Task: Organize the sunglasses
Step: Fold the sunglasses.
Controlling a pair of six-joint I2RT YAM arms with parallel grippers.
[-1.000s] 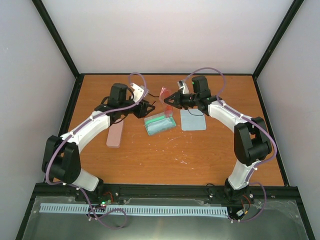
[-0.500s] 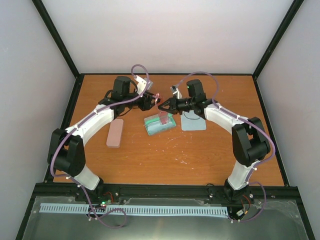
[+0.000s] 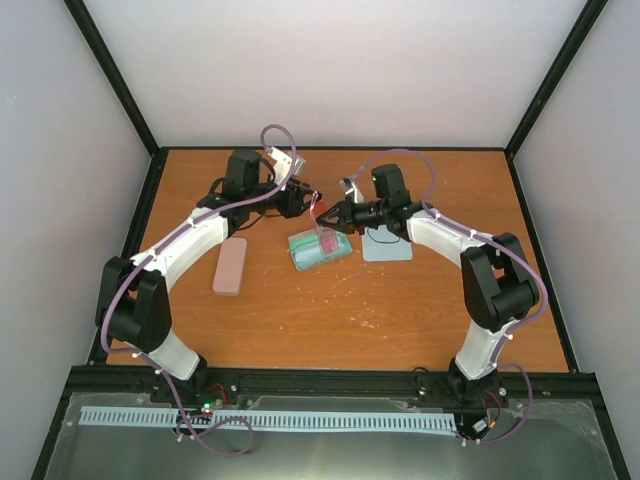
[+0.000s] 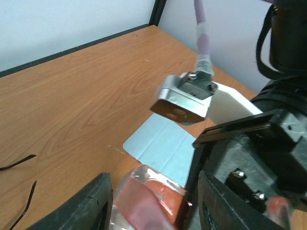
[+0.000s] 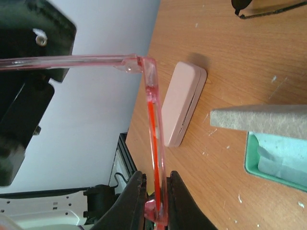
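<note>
While the thin dark sunglasses (image 5: 241,6) lie on the table (image 3: 420,300) toward its back, a pink-framed pair (image 5: 151,110) hangs over the teal case (image 3: 305,252). The right gripper (image 5: 156,191) is clamped on its front, and the left gripper (image 4: 151,201) straddles its arm, grip unclear.

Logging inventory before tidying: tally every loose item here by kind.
Cases: 2 (pink case, open green case)
Glasses: 2 (pink pair, dark sunglasses)
Cloths: 1 (light-blue cloth)
Total: 5
</note>
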